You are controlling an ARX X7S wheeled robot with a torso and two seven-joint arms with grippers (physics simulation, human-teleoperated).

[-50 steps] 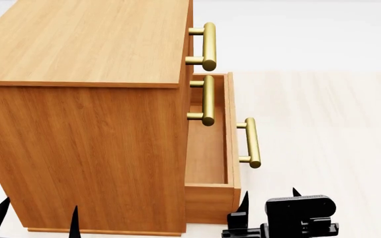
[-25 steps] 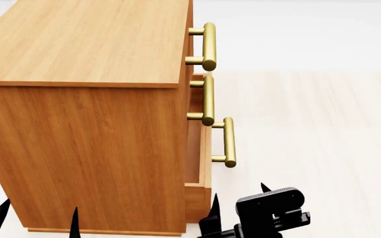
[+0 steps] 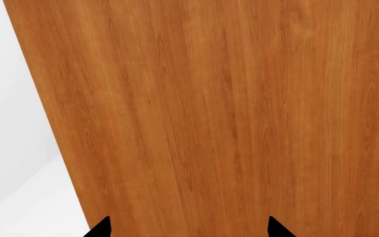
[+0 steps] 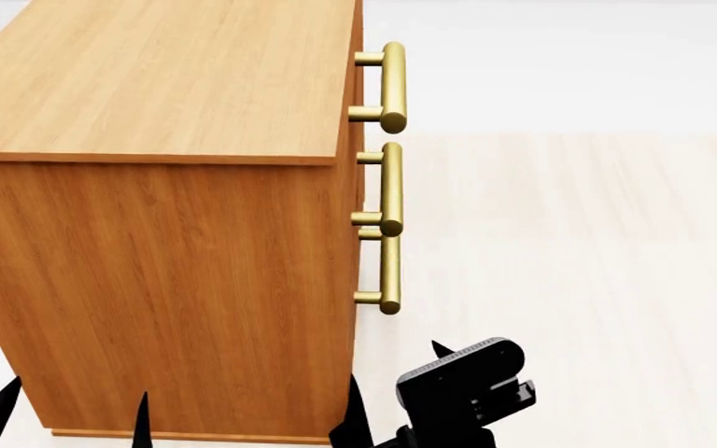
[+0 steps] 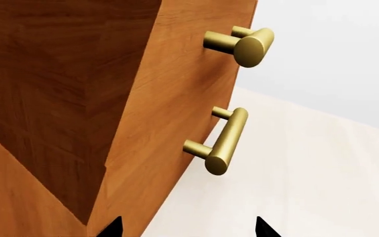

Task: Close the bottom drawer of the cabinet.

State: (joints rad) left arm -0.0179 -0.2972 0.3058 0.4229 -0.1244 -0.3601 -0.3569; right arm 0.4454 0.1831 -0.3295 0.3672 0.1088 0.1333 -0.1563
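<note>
The cabinet [image 4: 172, 271] is a brown wood-grain box seen from its side in the head view. The bottom drawer sits flush with the cabinet front, and its brass handle [image 4: 390, 271] lines up under the two upper handles. My right gripper [image 4: 396, 387] is open and empty, low at the cabinet's front corner, just below that handle. In the right wrist view the drawer front [image 5: 156, 163] and its handle [image 5: 228, 140] are close ahead of the right gripper [image 5: 188, 229]. My left gripper [image 4: 70, 415] is open beside the cabinet's side panel [image 3: 229, 113], which fills its view behind the left gripper [image 3: 188, 229].
The pale floor [image 4: 583, 280] spreads out to the right of the cabinet front. The middle handle [image 4: 391, 187] and top handle [image 4: 392, 86] stick out above the bottom one. The middle handle [image 5: 246, 44] also shows in the right wrist view.
The bottom drawer has slid in from partly open to flush with the cabinet. My right gripper has moved left with it, toward the cabinet. The left arm has not moved.
</note>
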